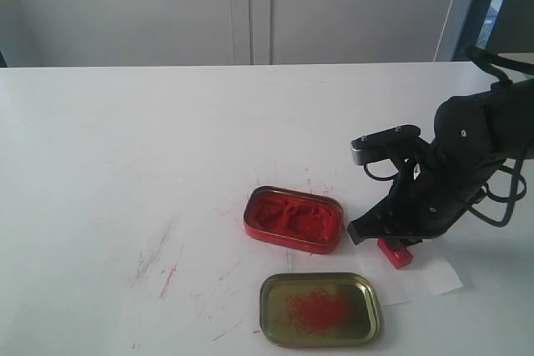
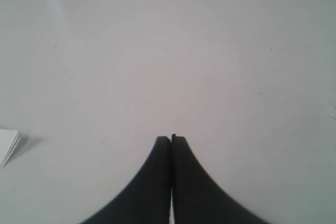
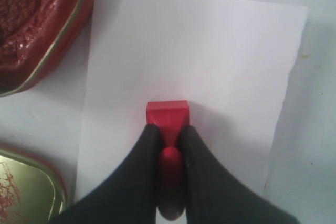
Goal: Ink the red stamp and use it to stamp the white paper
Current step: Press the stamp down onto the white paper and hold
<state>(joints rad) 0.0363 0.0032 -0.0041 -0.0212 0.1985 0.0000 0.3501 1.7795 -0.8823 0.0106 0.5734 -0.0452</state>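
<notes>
My right gripper is shut on the red stamp, its two black fingers clamping the knob handle. The stamp's square base rests on the white paper, near the sheet's middle. From the exterior view the red stamp pokes out under the right gripper, down on the white paper at the table's front right. The left gripper is shut and empty over bare tabletop; it does not show in the exterior view.
The red tin of ink paste lies open just left of the paper, also seen as the red tin. Its gold lid with red smears lies in front of it, overlapping the paper's corner. Red scratches mark the white table.
</notes>
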